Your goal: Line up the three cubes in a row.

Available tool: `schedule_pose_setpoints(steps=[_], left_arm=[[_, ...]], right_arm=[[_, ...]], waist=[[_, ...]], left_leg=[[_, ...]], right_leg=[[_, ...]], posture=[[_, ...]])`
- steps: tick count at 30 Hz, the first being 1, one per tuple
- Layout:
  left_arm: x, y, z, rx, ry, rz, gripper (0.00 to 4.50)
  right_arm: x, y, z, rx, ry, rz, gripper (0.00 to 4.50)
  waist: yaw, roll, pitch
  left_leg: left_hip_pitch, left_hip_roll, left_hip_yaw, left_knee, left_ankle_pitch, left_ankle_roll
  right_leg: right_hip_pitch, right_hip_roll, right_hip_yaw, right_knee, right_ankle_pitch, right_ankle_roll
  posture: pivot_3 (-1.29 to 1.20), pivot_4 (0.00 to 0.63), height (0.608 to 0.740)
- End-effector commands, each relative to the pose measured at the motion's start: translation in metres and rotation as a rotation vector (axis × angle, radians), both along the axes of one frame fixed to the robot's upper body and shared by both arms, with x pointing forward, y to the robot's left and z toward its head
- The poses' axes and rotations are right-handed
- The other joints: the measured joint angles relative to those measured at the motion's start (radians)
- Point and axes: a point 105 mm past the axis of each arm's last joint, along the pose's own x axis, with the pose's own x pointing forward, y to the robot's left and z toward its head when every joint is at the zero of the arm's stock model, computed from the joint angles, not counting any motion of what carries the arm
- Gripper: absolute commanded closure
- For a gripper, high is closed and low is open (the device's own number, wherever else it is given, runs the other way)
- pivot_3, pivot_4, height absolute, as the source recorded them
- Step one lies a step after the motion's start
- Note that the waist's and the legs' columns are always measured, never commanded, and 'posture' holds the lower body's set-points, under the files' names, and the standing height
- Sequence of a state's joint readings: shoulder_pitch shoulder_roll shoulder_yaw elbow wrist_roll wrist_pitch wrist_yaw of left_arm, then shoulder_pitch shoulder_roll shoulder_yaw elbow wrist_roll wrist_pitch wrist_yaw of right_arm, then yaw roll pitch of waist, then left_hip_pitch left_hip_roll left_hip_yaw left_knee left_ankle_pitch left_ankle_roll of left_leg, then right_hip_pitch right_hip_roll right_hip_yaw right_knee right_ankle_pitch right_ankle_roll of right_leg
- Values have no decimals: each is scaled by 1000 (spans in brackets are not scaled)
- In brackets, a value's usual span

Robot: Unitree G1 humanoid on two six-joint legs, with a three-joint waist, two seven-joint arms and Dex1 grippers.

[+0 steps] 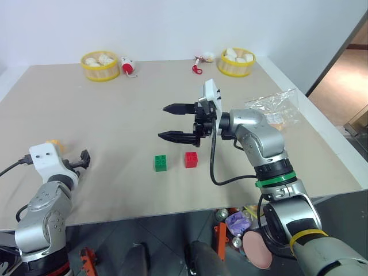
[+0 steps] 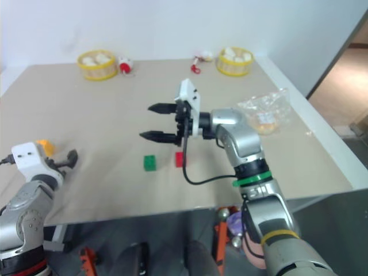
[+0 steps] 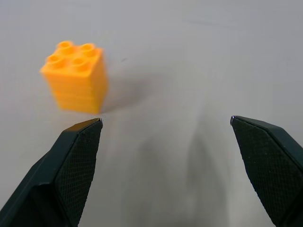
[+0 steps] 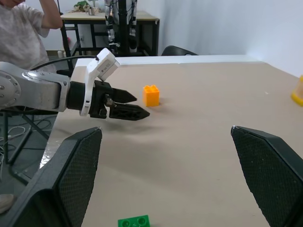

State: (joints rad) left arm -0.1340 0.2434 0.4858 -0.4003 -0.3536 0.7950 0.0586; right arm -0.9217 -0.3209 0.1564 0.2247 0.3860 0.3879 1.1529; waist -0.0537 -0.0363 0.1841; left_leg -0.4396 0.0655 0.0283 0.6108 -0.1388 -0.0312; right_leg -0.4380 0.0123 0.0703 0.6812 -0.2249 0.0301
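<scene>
Nearest the head camera: left gripper (image 1: 86,158) at the near left of the table (image 1: 115,103), jaws spread wide and empty, aimed forward at the orange cube (image 3: 75,75). Cube upright on the table just beyond the fingertips, offset toward one finger (image 3: 78,156) rather than centred in the gap; not touched. Judged as an approach for a pick, since this cube sits well apart from the other two and must be brought over. Green cube (image 1: 161,163) and red cube (image 1: 191,159) side by side near the front middle of the table, a small gap between, studs up; already forming the start of a row. Right gripper (image 1: 171,122) held above the table, behind and over that pair, pointing across toward the robot's left, jaws fully apart, nothing between them; judged parked clear, or waiting to receive or adjust. Task judged roughly two-thirds arranged, third cube outstanding. Risk noted: off-centre approach could nudge the orange cube instead of straddling it. Further out: two yellow baskets (image 1: 99,65) with pale contents along the far edge, small red-and-white items between them, clear bag (image 1: 275,109) at the right side. Person partly visible beyond the table in the right wrist view.
</scene>
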Motion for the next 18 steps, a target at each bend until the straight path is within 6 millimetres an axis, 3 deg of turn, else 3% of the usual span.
schedule_pose_setpoints(steps=[1,12,18], left_arm=[[-2,11,5,27,3,77,11],[-1,42,-9,19,63,215,11],[13,46,-7,35,63,200,11]], right_arm=[[-5,2,12,17,-60,13,0],[-2,-2,10,25,-51,-16,0],[-1,-4,11,29,-52,-26,0]], waist=[[0,0,0],[1,0,0],[4,0,0]], left_leg=[[0,0,0,0,0,0],[0,0,0,0,0,0],[0,0,0,0,0,0]], right_leg=[[0,0,0,0,0,0],[0,0,0,0,-2,-3],[0,0,0,0,-2,-3]], posture=[[0,150,740],[0,150,740],[0,150,740]])
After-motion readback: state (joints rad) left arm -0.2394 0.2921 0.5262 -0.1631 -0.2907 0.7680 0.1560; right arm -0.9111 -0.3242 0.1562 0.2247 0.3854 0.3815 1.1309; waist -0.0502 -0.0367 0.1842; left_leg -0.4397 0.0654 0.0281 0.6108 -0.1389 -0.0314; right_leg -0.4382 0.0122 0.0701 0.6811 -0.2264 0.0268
